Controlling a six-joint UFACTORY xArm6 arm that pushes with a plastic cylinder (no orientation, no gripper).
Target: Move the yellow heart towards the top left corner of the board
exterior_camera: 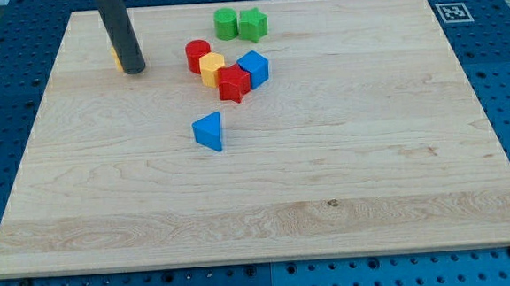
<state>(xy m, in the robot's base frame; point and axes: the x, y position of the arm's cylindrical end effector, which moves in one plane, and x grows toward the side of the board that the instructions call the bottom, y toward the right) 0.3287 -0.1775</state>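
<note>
Yellow heart (116, 58) mostly behind my tip (135, 70).

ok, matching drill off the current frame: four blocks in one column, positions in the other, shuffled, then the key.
Column 1
1. yellow heart
2. green star
3. blue triangle
4. blue cube

Column 2
A. alone, nearest the view's bottom of all the blocks
B. mostly hidden behind the rod, just to the view's left of my tip
C. against the right side of the red star
D. at the view's top, right of the green cylinder

Pairs: 1-B, 2-D, 3-A, 4-C
</note>
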